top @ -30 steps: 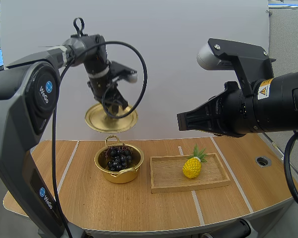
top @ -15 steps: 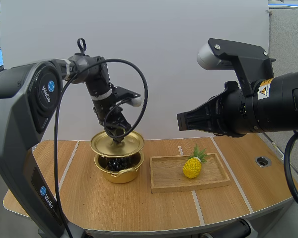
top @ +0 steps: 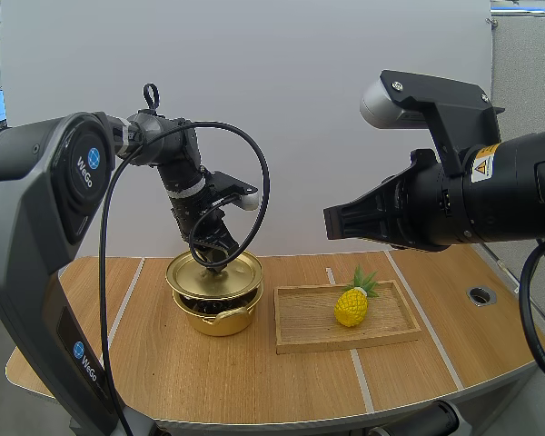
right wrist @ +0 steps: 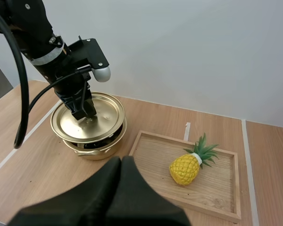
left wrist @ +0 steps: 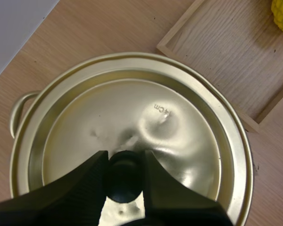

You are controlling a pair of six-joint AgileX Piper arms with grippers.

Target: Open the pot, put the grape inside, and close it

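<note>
A gold lid (top: 214,275) rests on or just over the rim of the gold pot (top: 221,318) at the table's back left. My left gripper (top: 215,262) comes down from above, shut on the lid's black knob (left wrist: 125,173), one finger on each side. The lid (left wrist: 170,117) covers nearly the whole pot. A narrow gap at the front shows dark grapes (top: 211,307) inside, and the grapes (right wrist: 92,146) also peek out under the lid (right wrist: 87,120). My right gripper (right wrist: 121,161) hangs high over the table's front, shut on nothing, fingers together as one wedge.
A wooden tray (top: 309,341) lies right of the pot with a yellow toy pineapple (top: 351,304) on it. One pot handle (left wrist: 16,110) sticks out beside the lid. A round hole (top: 480,294) sits near the table's right edge.
My left gripper has carried the lid down from high above the pot onto its rim, hiding most of the grapes. The right arm has not moved.
</note>
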